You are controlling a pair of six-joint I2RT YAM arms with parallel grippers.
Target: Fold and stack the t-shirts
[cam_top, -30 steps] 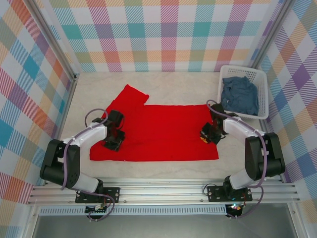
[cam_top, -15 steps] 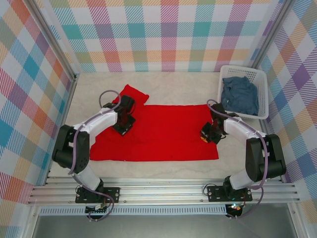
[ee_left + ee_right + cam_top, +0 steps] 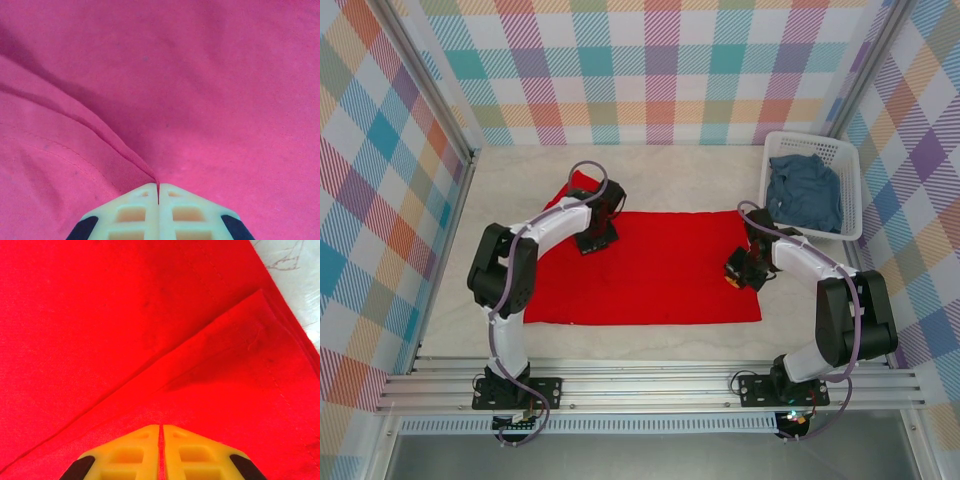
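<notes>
Moved since a second ago: my left gripper [image 3: 598,232] has swung from the near-left part of the red t-shirt [image 3: 660,270] up to its far-left part, beside the sleeve, and the shirt's left edge has drawn inward with it. My right gripper [image 3: 740,272] has stayed at the shirt's right edge.
Top view, red t-shirt: spread flat on the middle of the table [image 3: 680,165], one sleeve poking out at the far left.
Top view, blue-grey t-shirt [image 3: 805,192]: crumpled inside the white basket [image 3: 853,190] at the far right, well apart from the red one.
Left wrist view, my left gripper [image 3: 158,187]: fingers pressed together with only a thin red line between them; a raised crease of the red t-shirt [image 3: 210,90] runs straight into the tips, so I am pinching that cloth.
Right wrist view, my right gripper [image 3: 161,429]: fingers nearly meeting, a sliver of red between them, nipping the red t-shirt [image 3: 100,315] where a folded layer lies.
Right wrist view, table [image 3: 295,270]: bare pale surface past the shirt's hem at the upper right.
</notes>
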